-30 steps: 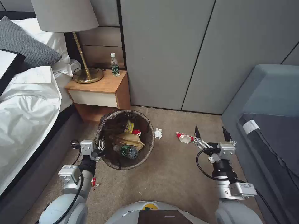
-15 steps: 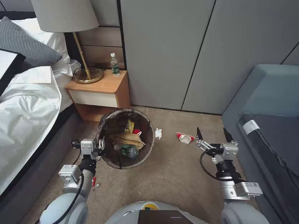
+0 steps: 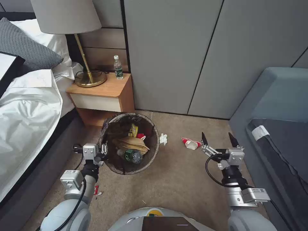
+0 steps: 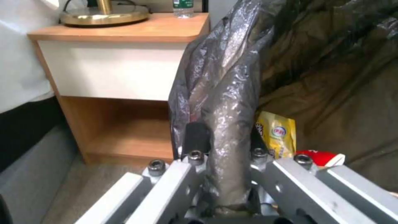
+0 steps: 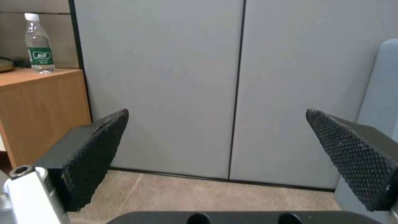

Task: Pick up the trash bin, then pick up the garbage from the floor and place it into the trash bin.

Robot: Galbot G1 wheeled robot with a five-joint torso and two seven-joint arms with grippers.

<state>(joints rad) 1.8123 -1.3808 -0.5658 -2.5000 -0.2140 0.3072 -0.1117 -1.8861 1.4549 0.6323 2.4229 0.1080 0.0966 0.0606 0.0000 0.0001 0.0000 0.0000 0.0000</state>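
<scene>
The left gripper is clamped on the bag-lined rim of the round plastic trash bin, at the bin's edge nearest the bed. The right gripper hangs with its black fingers spread wide, empty, just beside the crumpled red-and-white paper cup on the carpet, which lies between that gripper and the bin. A white tissue lies just beside the bin's right rim.

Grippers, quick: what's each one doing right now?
Left gripper: shut on the trash bin rim and liner.
Right gripper: open, empty, above the carpet beside the red-and-white paper cup.
</scene>
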